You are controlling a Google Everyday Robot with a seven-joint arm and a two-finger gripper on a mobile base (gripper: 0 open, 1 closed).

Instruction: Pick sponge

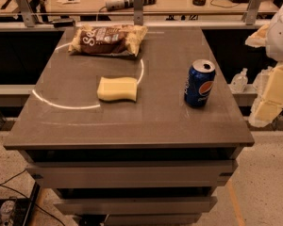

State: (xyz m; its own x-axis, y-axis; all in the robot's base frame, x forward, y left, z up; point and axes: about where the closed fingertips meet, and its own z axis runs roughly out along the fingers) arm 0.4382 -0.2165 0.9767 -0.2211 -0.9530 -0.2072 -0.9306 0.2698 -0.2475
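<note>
Pale yellow is seen on the central sponge (117,89) and the gripper (272,98) at the right edge, blue on the can (199,84), brown and cream on the bag (108,39).

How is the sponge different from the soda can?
The sponge is pale yellow; the can is blue. The sponge lies flat; the can stands upright and taller. The sponge is a wavy-edged block; the can is round. The can is nearer the gripper, which hangs off the table's right side. Both sit on the table, untouched.
</note>
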